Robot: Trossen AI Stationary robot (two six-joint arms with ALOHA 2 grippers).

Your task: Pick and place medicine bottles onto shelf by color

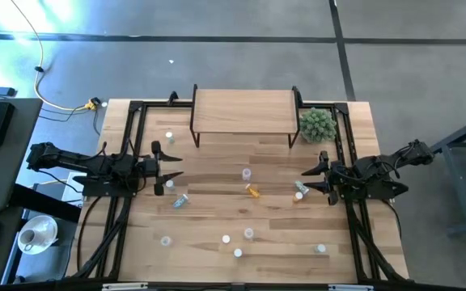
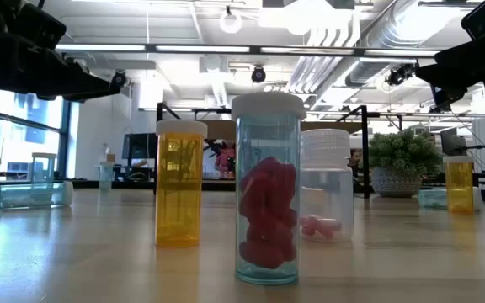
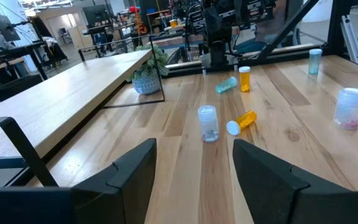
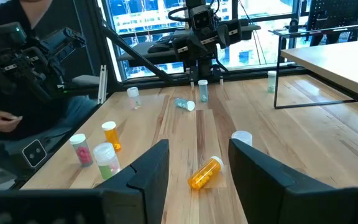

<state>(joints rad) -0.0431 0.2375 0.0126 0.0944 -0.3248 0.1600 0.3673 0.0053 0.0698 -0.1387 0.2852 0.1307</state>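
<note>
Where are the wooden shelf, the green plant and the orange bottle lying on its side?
shelf [image 1: 243, 110], high view, middle of its wooden top.
green plant [image 1: 317, 124], high view, centre of its foliage.
orange bottle [image 1: 253, 191], high view, middle of its body.

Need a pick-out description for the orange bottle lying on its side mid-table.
Start from the shelf at the table's far edge and come straight toward the near edge, past an upright clear bottle. Just beyond lies the orange bottle, centred between the two grippers. It is the only orange bottle on its side.
</note>
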